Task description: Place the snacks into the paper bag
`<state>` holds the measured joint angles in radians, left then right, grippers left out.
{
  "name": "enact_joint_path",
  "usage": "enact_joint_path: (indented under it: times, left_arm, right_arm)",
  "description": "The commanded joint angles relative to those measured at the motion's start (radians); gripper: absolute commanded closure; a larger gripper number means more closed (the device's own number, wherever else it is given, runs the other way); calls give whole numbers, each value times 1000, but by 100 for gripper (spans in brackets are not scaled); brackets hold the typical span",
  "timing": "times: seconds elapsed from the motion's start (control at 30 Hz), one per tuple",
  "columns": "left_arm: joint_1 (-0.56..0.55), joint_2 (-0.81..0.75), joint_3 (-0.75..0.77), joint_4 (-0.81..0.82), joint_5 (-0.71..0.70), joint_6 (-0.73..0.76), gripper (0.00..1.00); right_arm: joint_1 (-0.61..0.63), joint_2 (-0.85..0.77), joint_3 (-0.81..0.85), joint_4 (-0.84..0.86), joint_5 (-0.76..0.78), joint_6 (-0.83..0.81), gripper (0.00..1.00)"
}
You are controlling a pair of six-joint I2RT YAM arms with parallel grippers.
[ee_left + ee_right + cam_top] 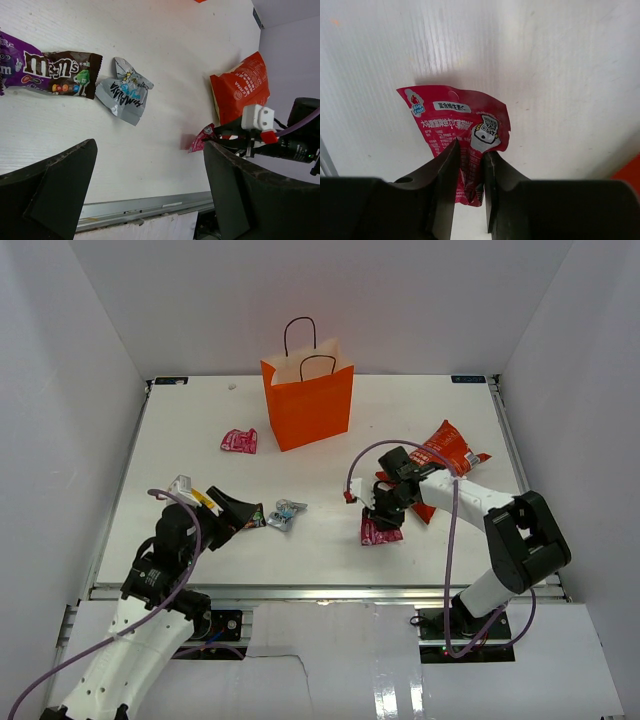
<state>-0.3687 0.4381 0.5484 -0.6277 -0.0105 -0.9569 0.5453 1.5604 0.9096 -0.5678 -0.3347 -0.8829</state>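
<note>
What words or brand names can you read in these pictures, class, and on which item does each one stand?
"m&m's": on the purple and brown packet.
"富含维生素C": on the pink packet, in a white box; the fine print below it is too small to read.
Silver-blue packet: upside-down lettering, not surely readable.
Red chip bag: print too small and tilted to read.

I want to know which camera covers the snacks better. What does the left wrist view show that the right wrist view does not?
Only the left wrist view: the purple and brown candy packet, the silver packet beside it, and the red chip bag farther off.
Only the right wrist view: the printed face of the pink packet up close, its lower edge pinched between the right jaws.
Both: that pink packet, only a corner of it in the left wrist view, and the white table.
</note>
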Motion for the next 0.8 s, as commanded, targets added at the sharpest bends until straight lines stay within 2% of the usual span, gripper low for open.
enact_joint_path:
  times: [0.0,0.2,0.23,0.33,0.57,0.67,0.77]
  left_arm:
    - [-1,-35,-16,0,9,-32,2]
    - [-1,-56,-24,-4,10,-62,2]
    - [-1,-55,-22,-6,9,-65,2]
    - [-1,-45,-19,-10,9,-81,2]
    - [-1,-30,-18,-15,43,-101,2]
    - [-1,-35,-19,-18,38,-105,2]
    - [-1,-32,-19,-18,32,-109,2]
  right_arm:
    - [4,-75,156,-50,-130,-8,80]
    - [4,-79,440,-58,-253,59,86]
    - [2,-53,542,-55,-254,70,87]
    - [4,15,704,-15,-235,145,91]
    - [-14,220,1226,120,-170,340,90]
    - [-24,299,1353,196,-129,387,90]
    - [-27,313,1336,334,-84,406,92]
